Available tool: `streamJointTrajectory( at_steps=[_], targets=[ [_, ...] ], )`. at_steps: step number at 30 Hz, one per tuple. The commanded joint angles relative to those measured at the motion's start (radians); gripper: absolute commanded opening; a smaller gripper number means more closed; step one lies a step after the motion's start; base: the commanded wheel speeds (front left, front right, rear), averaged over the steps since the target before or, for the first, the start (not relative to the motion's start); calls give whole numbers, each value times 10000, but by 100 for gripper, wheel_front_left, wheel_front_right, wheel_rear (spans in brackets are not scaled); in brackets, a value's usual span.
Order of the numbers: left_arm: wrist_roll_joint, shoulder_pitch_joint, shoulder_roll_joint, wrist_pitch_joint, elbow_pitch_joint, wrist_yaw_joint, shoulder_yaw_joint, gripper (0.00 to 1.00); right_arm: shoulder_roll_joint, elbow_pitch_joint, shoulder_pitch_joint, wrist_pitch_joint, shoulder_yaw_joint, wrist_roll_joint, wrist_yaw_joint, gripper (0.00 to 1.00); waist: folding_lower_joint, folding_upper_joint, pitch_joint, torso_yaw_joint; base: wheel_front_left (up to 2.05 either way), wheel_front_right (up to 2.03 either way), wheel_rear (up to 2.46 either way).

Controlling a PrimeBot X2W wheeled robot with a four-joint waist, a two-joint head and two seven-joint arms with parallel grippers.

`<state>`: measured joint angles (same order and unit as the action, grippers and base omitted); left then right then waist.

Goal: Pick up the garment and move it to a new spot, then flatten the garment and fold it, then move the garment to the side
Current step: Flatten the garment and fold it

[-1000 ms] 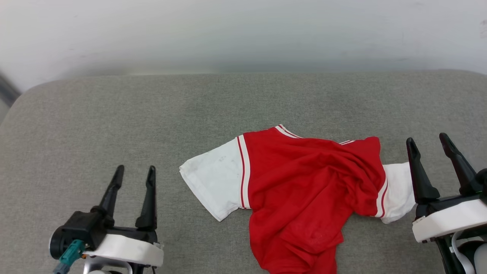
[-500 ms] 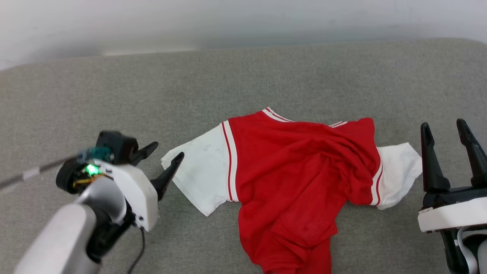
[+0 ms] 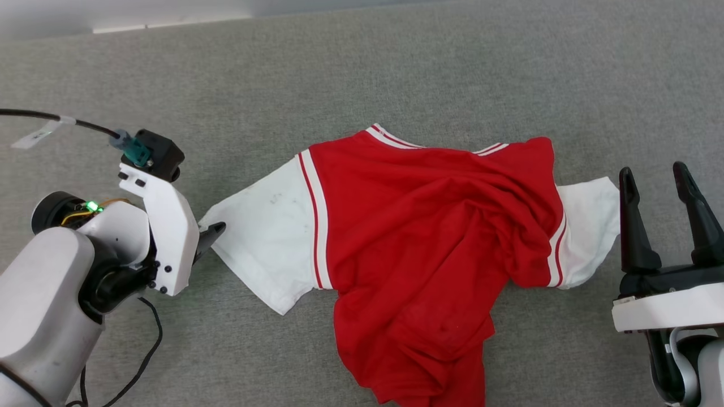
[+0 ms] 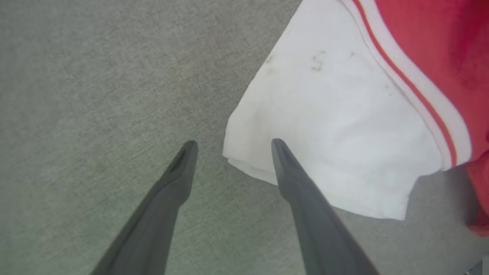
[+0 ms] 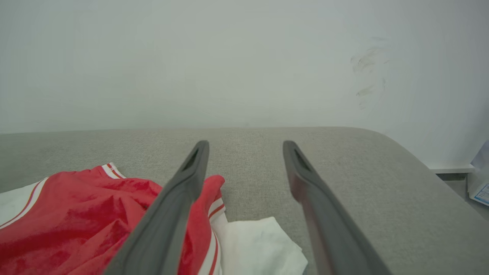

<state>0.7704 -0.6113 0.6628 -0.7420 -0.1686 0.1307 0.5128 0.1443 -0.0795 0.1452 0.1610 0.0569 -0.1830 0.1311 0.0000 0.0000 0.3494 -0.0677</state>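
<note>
Left gripper [image 4: 233, 144] has swung in onto the white sleeve [image 4: 336, 114] of the red jersey [image 3: 418, 226]: jaws wide open, sleeve corner between the tips, nothing gripped. Right gripper [image 3: 651, 169] also spread wide, empty, just beside the other sleeve. Jersey lies crumpled on the grey cushion [image 3: 396, 68].

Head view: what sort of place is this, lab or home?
Probably an indoor test space, though a home is possible. A wide grey fabric-covered surface with a rounded corner, like a sofa or bed, sits against a bare, scuffed white wall, and a red jersey lies crumpled on it.
</note>
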Motion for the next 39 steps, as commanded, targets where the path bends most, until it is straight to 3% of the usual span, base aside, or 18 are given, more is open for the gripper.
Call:
streamJointTrajectory(
  at_steps=[1, 7, 8, 9, 10, 18, 25, 34, 39],
  targets=[
    [-22, -173, 53, -63, -158, -14, 114, 100, -65, 66, 183, 77, -11, 87, -7, 100, 0, 0, 202, -120, 0, 0, 0],
    [73, -192, -163, -350, -942, -12, 784, 100, -105, 263, 255, 215, -70, 121, -7, 100, 0, 0, 436, -210, 0, 0, 0],
    [55, -95, -147, -481, -1014, -11, 1014, 90, -108, 290, 270, 235, -76, 128, -7, 100, 0, 0, 441, -221, 0, 0, 0],
    [54, 11, -138, -478, -1053, -8, 1188, 40, -104, 325, 279, 231, -83, 154, -7, 100, 0, 0, 433, -227, 0, 0, 0],
    [92, 78, -145, -395, -1068, 8, 1296, 0, -90, 366, 282, 219, -98, 186, -7, 100, 0, 0, 418, -229, 0, 0, 0],
    [209, 483, 30, 914, -1140, -35, 1057, 0, 209, 608, 126, -182, -197, 237, -7, 100, 0, 0, -159, -80, 0, 0, 0],
    [121, 1441, 466, 2510, -149, -528, 400, 0, 888, 897, -105, -1811, -517, 129, -7, 100, 0, 0, -1041, 236, 0, 0, 0],
    [27, 2827, 1257, 3421, 2601, -1252, -153, 0, 1824, 752, 111, -5728, -67, -422, -7, 100, 0, 0, -1523, 930, 0, 0, 0],
    [-143, 3031, 1338, 3582, 3916, -1488, -189, 0, 2830, 809, 807, -8161, -425, -864, -7, 100, 0, 0, -1303, 1298, 0, 0, 0]
  ],
)
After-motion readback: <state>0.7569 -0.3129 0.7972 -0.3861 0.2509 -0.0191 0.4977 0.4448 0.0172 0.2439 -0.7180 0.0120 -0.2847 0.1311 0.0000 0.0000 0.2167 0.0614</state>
